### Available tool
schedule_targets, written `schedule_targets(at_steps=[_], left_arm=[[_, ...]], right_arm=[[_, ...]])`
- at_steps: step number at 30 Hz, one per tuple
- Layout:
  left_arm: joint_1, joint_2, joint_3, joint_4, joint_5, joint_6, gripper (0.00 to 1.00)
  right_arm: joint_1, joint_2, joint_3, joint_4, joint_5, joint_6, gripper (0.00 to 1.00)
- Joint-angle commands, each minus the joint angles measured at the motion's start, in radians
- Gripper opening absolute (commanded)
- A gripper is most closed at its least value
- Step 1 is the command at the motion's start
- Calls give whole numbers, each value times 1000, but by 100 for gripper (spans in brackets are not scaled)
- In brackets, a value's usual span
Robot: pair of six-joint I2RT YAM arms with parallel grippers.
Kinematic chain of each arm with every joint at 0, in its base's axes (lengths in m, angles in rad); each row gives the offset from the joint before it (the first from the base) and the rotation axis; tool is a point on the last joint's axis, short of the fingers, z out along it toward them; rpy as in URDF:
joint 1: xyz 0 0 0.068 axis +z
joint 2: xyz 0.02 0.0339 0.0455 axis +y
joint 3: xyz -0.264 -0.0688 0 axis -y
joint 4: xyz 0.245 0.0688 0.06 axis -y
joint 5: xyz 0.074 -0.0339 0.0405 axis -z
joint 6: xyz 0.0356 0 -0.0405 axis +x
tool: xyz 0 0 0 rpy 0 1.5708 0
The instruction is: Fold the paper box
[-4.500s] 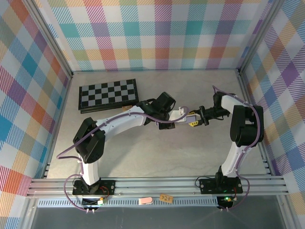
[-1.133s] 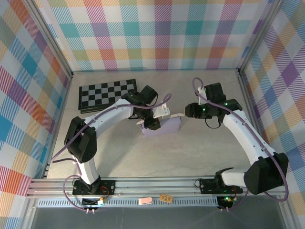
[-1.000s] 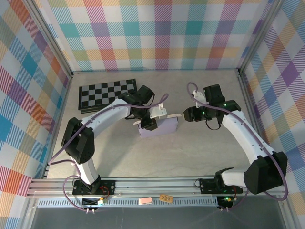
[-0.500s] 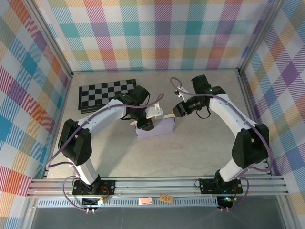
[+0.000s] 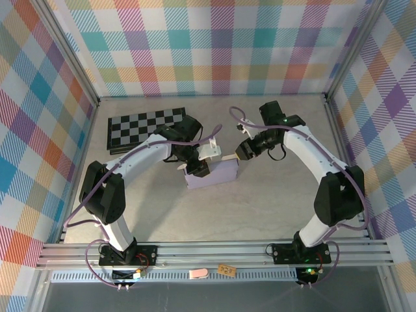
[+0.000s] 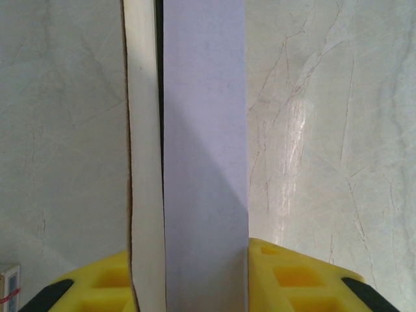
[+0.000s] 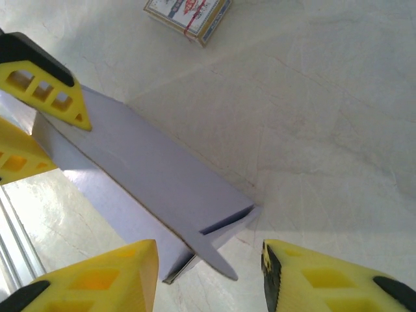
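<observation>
Paper box [image 5: 220,175] of thin lavender card with a cream-white reverse is held up above the middle of the pale grey marbled tabletop [image 5: 273,208], partly folded into a shallow rectangular shape. The left gripper [image 5: 200,167] is clamping the box's left part. In the left wrist view its yellow fingers [image 6: 296,276] are pressing from both sides on a lavender panel [image 6: 205,130] and a cream panel [image 6: 144,130], which are standing side by side with a thin dark gap between them. The right gripper [image 5: 238,151] is hovering at the box's far right corner, its jaws spread wide and gripping nothing. In the right wrist view this gripper's own yellow fingertips [image 7: 97,279] are framing the near end of the box, where a small rounded flap [image 7: 213,257] is sticking out flat beside a cut slot. The left gripper's fingers are showing at the box's other end. A small patterned card pack [image 7: 187,14] is lying on the tabletop beyond the box, apart from it. A black-and-white folding checkerboard [image 5: 148,127] is lying at the far left of the tabletop, well apart from the box.
</observation>
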State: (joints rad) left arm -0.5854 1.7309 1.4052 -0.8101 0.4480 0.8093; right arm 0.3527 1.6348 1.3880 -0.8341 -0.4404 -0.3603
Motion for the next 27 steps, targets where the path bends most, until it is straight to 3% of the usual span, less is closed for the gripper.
schedule_targets(at_steps=[1, 27], left_arm=[[15, 37, -2, -46, -19, 22, 31], [16, 54, 19, -32, -28, 2, 31]], right_arm=[[9, 21, 30, -14, -3, -35, 47], [56, -4, 23, -28, 110, -11, 20]])
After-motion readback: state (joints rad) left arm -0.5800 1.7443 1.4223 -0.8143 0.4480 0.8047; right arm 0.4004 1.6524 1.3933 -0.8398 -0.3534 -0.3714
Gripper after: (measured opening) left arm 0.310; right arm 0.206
